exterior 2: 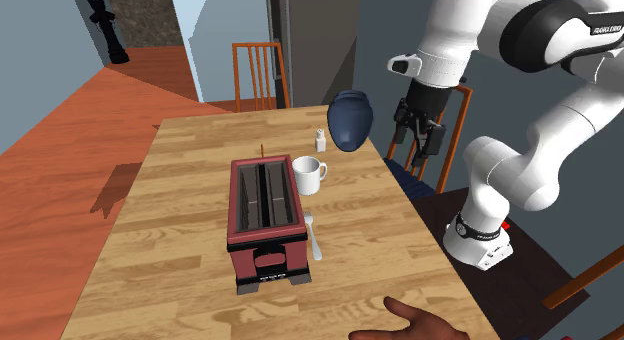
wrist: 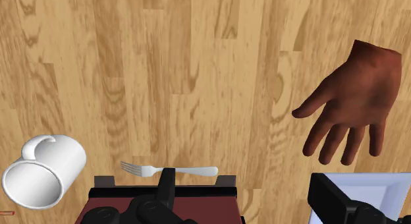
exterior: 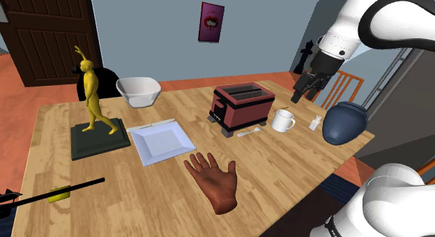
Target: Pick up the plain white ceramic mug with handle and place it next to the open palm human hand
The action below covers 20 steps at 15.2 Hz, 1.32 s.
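Observation:
The white mug (exterior: 282, 120) (exterior 2: 307, 175) (wrist: 43, 171) stands upright on the wooden table (exterior: 300, 159), between the dark red toaster (exterior: 241, 106) and a small shaker (exterior: 316, 122). The brown open-palm hand (exterior: 215, 178) (exterior 2: 415, 323) (wrist: 356, 101) lies flat near the table's front edge in the shoulder view. My gripper (exterior: 302, 89) (exterior 2: 418, 138) (wrist: 250, 203) hangs open in the air, above and to the shoulder view's right of the mug, holding nothing. Its black fingers (wrist: 164, 190) stand well apart.
A fork (exterior: 251, 132) (wrist: 168, 170) lies beside the toaster (exterior 2: 264, 218). A dark blue vase (exterior: 344, 122) (exterior 2: 351, 120) stands near the table corner by the shaker (exterior 2: 321, 140). A white plate (exterior: 162, 141), white bowl (exterior: 139, 91) and yellow figurine (exterior: 90, 96) sit farther left. Wooden chair (exterior 2: 259, 76) beyond the table.

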Each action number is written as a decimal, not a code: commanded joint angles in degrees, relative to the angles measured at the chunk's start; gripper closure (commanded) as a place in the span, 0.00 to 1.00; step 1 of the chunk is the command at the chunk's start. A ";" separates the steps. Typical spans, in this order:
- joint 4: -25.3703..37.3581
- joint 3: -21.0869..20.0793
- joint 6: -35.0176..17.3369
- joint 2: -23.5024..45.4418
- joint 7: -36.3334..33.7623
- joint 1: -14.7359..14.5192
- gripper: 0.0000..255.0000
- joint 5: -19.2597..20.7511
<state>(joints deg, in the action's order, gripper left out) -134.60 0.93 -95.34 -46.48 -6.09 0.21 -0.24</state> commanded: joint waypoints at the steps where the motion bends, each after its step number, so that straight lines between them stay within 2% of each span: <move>1: 0.00 0.00 0.00 0.00 0.00 0.00 0.00 0.00; 11: -4.52 9.06 -14.48 10.23 10.08 2.72 0.00 5.21; 20: -2.13 17.36 -27.18 25.29 19.57 3.79 0.00 6.30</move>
<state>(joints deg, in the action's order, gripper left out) -137.66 17.36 -121.35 -23.22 12.23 3.98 6.21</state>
